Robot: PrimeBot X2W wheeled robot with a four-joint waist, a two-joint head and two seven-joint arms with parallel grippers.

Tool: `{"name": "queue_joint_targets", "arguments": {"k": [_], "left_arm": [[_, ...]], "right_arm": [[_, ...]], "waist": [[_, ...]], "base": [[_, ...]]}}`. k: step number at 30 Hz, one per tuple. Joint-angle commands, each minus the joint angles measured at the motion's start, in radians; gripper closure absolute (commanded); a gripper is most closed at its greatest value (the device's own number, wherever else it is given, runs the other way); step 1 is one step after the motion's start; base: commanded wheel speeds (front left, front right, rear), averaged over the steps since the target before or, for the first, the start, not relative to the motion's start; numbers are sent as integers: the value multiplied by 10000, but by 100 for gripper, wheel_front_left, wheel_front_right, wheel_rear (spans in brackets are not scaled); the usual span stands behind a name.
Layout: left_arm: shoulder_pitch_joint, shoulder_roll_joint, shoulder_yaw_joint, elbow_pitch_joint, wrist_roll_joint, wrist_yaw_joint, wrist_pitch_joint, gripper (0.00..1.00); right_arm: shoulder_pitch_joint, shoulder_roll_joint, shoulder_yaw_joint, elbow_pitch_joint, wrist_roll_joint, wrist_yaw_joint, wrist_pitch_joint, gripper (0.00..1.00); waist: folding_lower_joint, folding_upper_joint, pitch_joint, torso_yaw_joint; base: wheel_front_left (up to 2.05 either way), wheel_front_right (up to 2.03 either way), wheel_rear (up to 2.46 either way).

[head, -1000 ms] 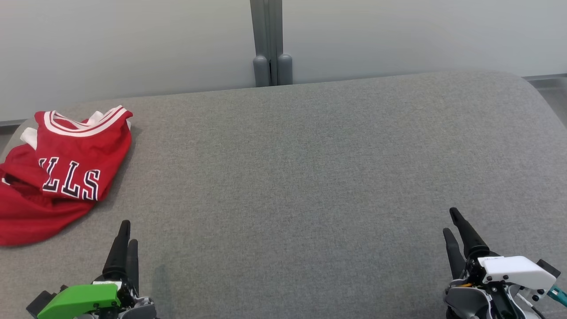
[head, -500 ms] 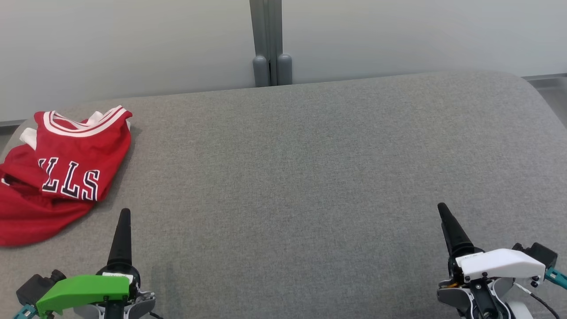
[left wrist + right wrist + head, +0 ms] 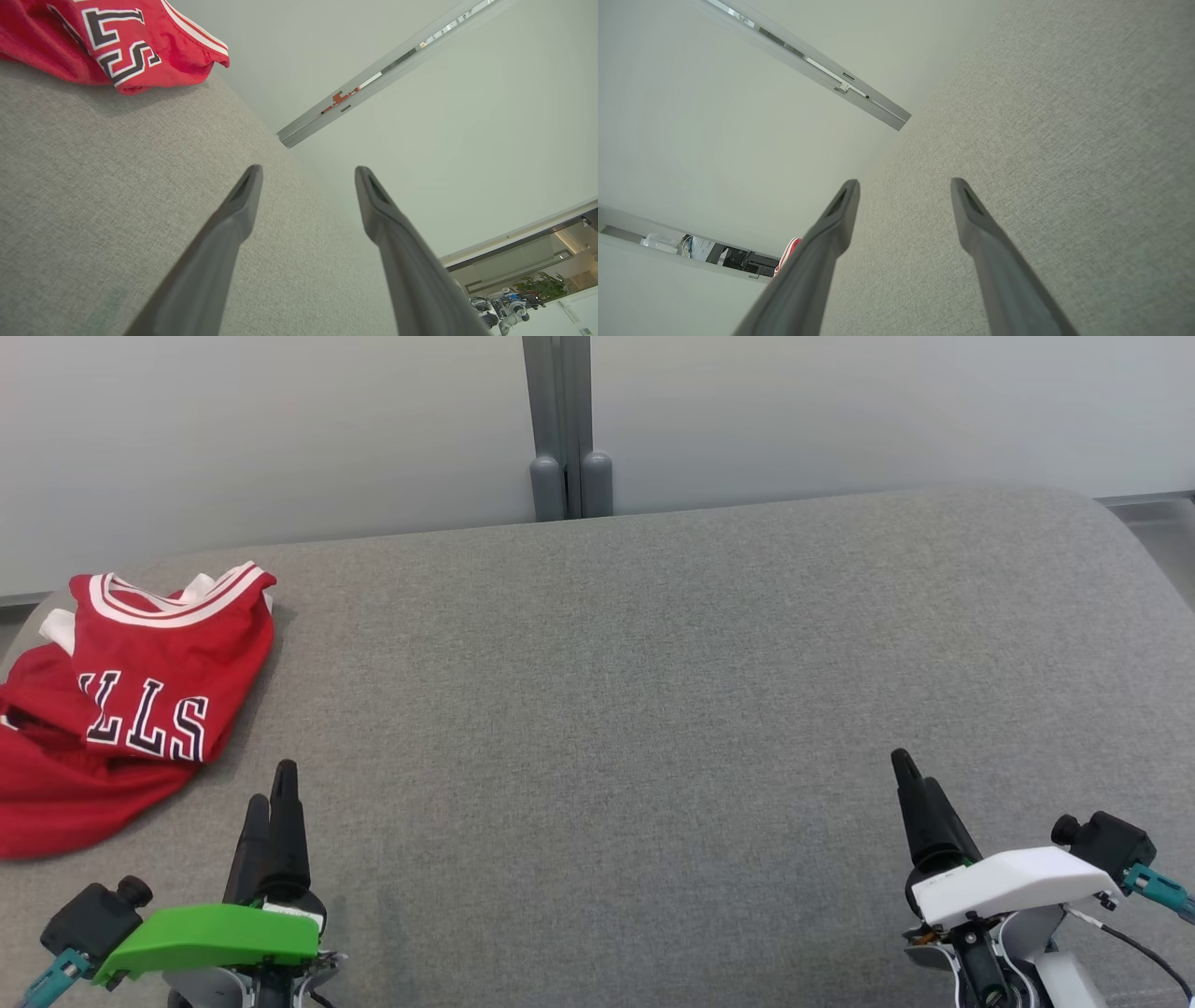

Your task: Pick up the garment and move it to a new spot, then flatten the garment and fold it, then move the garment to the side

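Observation:
The garment (image 3: 131,700) is a red jersey with white trim and dark lettering, lying crumpled at the far left of the grey padded surface (image 3: 607,691). In the left wrist view the garment (image 3: 117,42) lies at the top left, well beyond the fingers. My left gripper (image 3: 273,793) stands open near the front left edge, to the right of the garment's near hem and apart from it. My right gripper (image 3: 910,779) stands open at the front right with nothing between its fingers. A sliver of the garment (image 3: 790,249) peeks past the right gripper's left finger.
A pale wall with a grey vertical post (image 3: 560,429) runs behind the padded surface. The surface's rounded corners drop off at the far left and far right. The wide grey middle stretches between both grippers.
Both grippers have turned on their wrists and crept forward; the right one has drifted leftward. The garment lies as before.

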Motion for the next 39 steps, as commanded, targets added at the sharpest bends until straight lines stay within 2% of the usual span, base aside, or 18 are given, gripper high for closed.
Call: {"name": "queue_joint_targets", "arguments": {"k": [1,20,26,39], "left_arm": [[-5,67,-73,-213,495,85,-108,0],[206,92,-621,-599,3490,517,-755,0],[300,96,-732,-660,4215,655,-921,0],[519,111,-977,-805,5631,582,-1271,0]], "right_arm": [[-232,-48,139,-215,-465,2,-114,0],[-111,-72,677,-334,-3301,3,-761,0],[-42,-77,701,-357,-3791,4,-931,0],[28,-89,1007,-261,-4960,4,-1272,0]], "waist": [[0,0,0,-2],[0,0,10,4],[0,0,-36,-13],[0,0,-128,-75]], "base": [[0,0,0],[0,0,0],[0,0,0],[0,0,0]]}}
